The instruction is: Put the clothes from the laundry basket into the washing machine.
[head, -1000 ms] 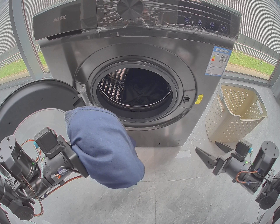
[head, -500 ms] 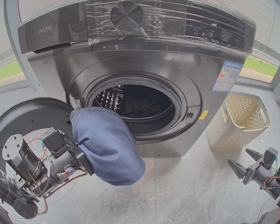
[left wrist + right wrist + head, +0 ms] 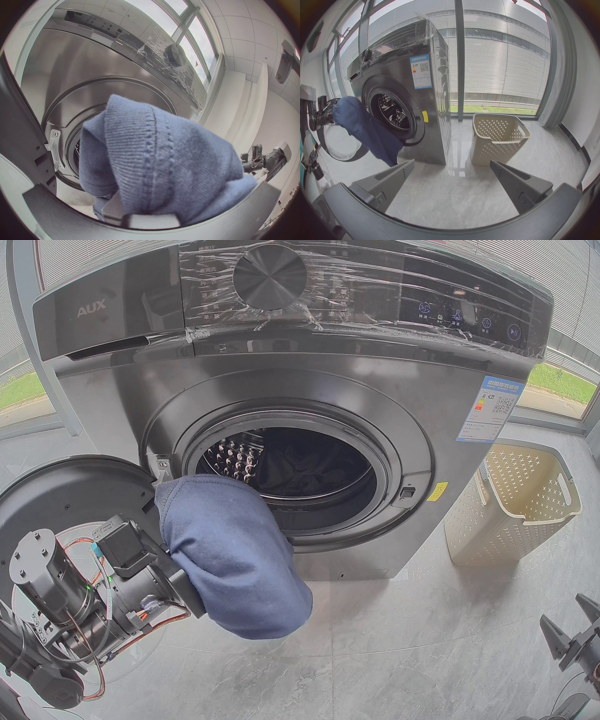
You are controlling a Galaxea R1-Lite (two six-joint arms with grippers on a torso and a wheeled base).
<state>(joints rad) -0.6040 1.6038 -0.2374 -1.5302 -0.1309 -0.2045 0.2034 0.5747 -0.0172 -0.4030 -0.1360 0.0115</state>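
Head view: a grey metal front-loading washing machine stands straight ahead, with clear plastic film over its dark control panel.
Machine door: the round dark door is swung fully open on the robot's left, hinged at the left of the opening.
Drum: the round drum opening is uncovered, and a dark piece of clothing lies inside against the studded steel wall.
Task's thing: a blue knitted garment hangs off the floor in front of the lower left part of the opening. Its upper edge overlaps the door rim in the head view, while its bulk droops down outside the machine.
Left gripper: it is clamped on the blue knitted garment. The cloth is draped over the fingers and covers most of them, and the ribbed hem stands up in the left wrist view.
Right gripper: its fingers are spread wide with nothing between them. It sits low at the robot's right, well apart from the machine, and faces the basket and the machine's side.
Laundry basket: a cream perforated plastic laundry basket stands upright on the floor just beside the machine's right side.
Floor: grey marbled tiles run under the machine, the basket and both arms.
Background: tall glass windows stand behind the machine and the basket.
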